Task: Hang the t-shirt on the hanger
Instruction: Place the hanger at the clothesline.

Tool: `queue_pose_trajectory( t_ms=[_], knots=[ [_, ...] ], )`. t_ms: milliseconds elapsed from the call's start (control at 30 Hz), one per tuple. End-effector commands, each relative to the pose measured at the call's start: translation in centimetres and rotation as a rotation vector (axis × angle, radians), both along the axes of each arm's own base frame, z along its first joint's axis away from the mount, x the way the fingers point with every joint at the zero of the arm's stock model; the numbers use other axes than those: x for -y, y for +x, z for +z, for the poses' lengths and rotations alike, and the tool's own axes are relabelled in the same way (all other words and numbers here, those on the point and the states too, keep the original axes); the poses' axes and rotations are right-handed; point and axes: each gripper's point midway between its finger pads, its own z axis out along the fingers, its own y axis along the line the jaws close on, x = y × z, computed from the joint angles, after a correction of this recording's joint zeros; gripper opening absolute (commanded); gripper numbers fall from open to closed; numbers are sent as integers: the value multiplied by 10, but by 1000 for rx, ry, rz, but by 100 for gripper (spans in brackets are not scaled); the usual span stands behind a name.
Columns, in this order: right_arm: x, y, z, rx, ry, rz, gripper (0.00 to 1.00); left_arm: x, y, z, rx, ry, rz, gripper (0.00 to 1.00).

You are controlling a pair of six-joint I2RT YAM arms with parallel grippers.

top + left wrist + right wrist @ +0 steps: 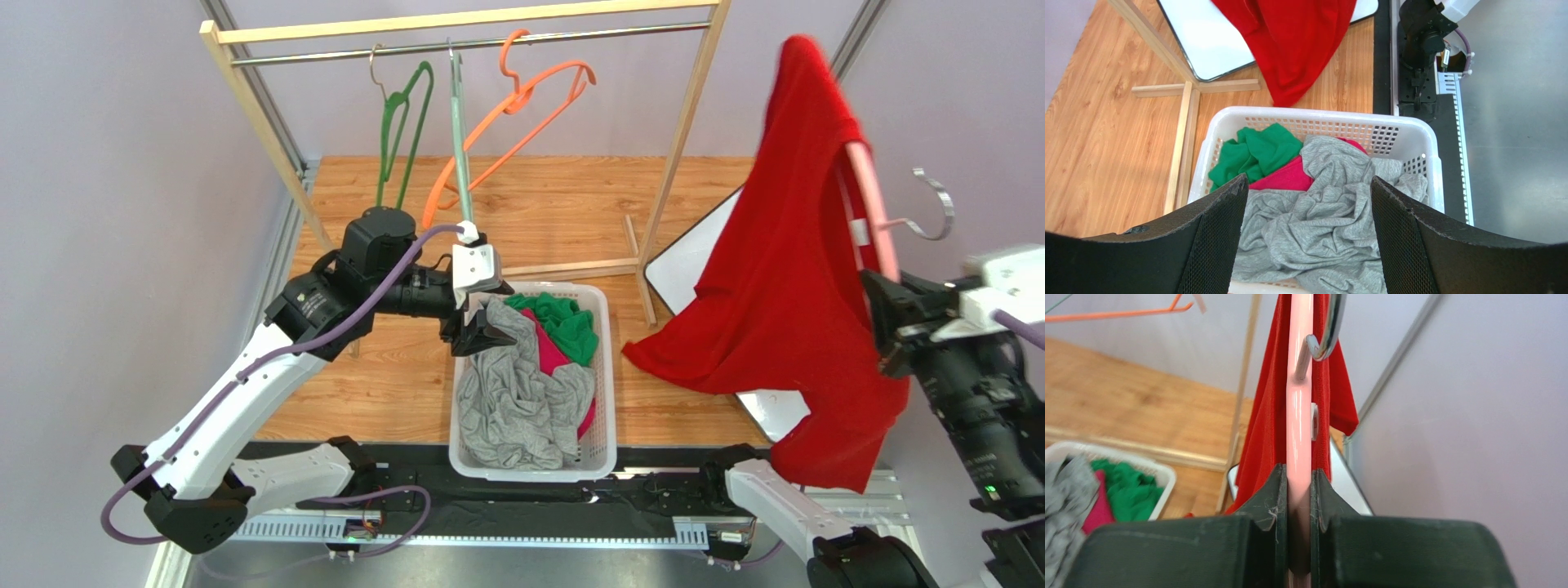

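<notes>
The bright red t-shirt hangs draped over the pale pink hanger at the right, held up in the air. Its lower hem shows in the left wrist view. My right gripper is shut on the pink hanger, red cloth on both sides of it, the metal hook above. My left gripper is open and empty, hovering over the white laundry basket, above the grey garment.
The basket holds grey, green and pink-red clothes. A wooden rack at the back carries a green, a mint-green and an orange hanger. A white board lies behind the t-shirt.
</notes>
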Motion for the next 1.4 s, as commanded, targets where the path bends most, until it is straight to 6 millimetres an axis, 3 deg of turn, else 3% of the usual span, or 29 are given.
queue_pose_trajectory(
  t_ms=[0,100,200,233,300,567,700,1000,1367],
  knots=[
    [-42,16,-22,-88,19,202,0,-2,-5,3,39,-17,-23,78],
    [-61,42,-55,-231,46,253,0,-4,-6,4,30,-16,-7,78],
    [-66,65,-68,-326,112,217,0,-8,-6,4,31,-7,12,78],
    [-74,82,-73,-378,135,226,0,-10,-6,3,30,1,26,78],
    [-80,93,-65,-377,166,232,0,-15,-7,4,41,0,37,78],
    [-103,170,-68,-406,212,231,0,-26,-8,5,76,16,73,78],
    [-116,206,-51,-326,239,263,0,-28,-6,6,86,17,82,79],
    [-134,259,-27,-181,250,311,0,-34,-2,5,85,25,114,79],
    [-135,313,-26,-131,266,281,0,-39,2,6,92,30,146,79]
  ],
)
